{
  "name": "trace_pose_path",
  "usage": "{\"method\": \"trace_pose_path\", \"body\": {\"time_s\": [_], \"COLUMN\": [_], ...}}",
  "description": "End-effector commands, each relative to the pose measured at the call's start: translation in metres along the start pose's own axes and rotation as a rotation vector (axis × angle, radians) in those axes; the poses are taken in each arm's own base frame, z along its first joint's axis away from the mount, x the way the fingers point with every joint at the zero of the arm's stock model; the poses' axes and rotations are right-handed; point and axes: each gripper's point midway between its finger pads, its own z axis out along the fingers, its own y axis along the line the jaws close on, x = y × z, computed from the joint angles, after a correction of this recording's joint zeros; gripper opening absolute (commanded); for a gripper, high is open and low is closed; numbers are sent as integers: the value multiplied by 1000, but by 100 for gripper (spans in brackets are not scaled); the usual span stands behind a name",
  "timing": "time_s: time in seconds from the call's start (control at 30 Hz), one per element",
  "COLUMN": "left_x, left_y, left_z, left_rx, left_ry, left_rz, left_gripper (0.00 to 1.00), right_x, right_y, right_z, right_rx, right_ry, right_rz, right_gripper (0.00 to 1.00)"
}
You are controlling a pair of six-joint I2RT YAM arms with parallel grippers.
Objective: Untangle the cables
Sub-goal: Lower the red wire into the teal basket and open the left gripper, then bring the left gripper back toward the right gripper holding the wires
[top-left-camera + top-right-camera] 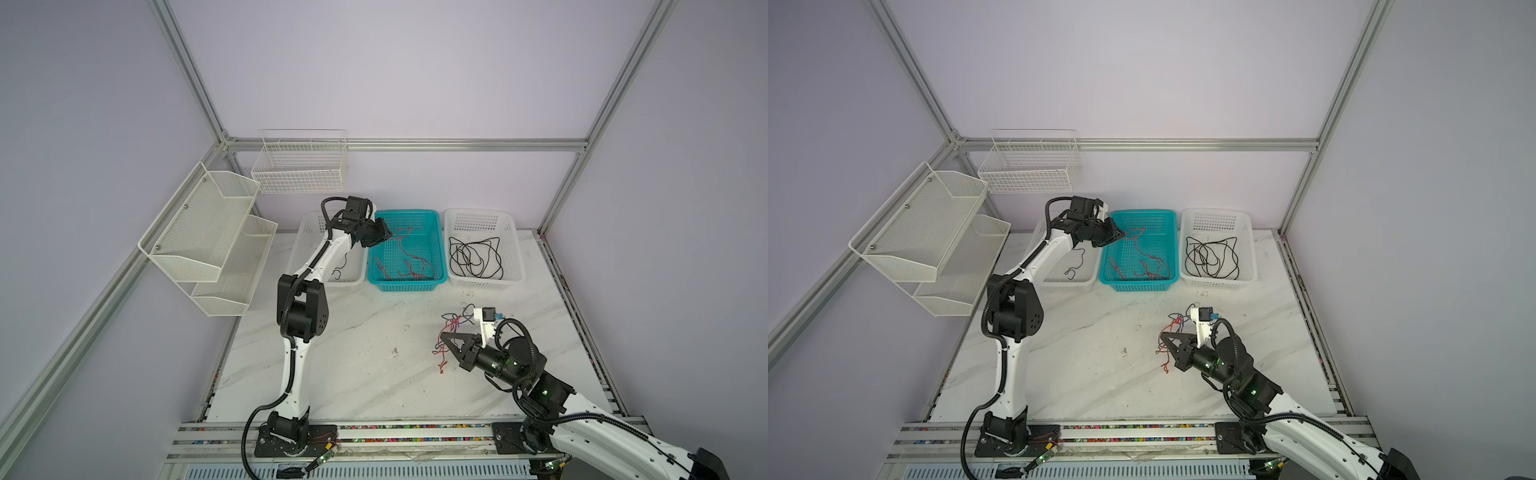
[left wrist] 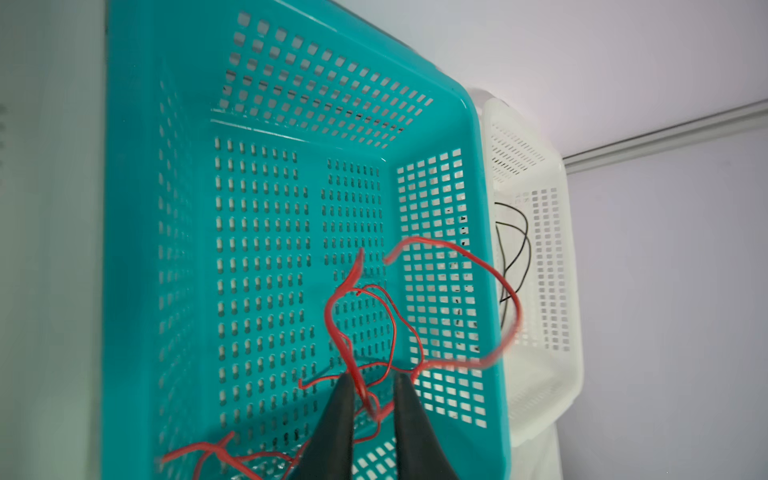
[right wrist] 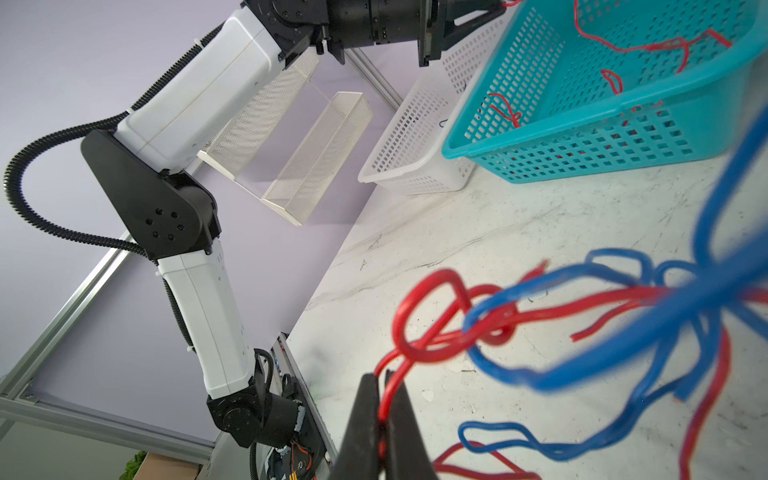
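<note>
Left claw (image 2: 372,379), slightly spread, straddles a red cable (image 2: 327,316) over the teal basket (image 2: 129,208) at the far edge of the worktop (image 1: 353,353); right claw (image 3: 380,379) pinches a red strand (image 3: 446,273) of the red-blue tangle (image 1: 453,322) near its left edge.

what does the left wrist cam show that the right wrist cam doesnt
Only the left wrist view: the black cables in the white basket right of the teal basket. Only the right wrist view: the right gripper shut on a red strand of the red-and-blue tangle over the table. Both: the left gripper at a red cable, and the teal basket, red cable inside.
</note>
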Motion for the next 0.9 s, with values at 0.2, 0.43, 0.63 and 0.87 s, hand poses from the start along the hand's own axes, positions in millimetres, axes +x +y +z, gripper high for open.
{"method": "trace_pose_path", "body": {"time_s": [0.2, 0.43, 0.63, 0.87], "left_x": [-2, 9, 71, 172], "left_y": [-33, -51, -90, -100], "left_z": [-44, -75, -101, -138], "left_rx": [-17, -30, 77, 254], "left_ry": [-31, -36, 39, 104], "left_rz": [172, 234, 282, 244], "left_gripper": [48, 54, 60, 61], "right_x": [-21, -28, -23, -4], "right_y": [35, 46, 67, 88], "right_z": [1, -1, 0, 1], "right_rx": [-108, -138, -240, -410], "right_ry": [-28, -35, 19, 119], "right_rz": [-3, 13, -12, -2], "right_gripper": [0, 0, 0, 0]}}
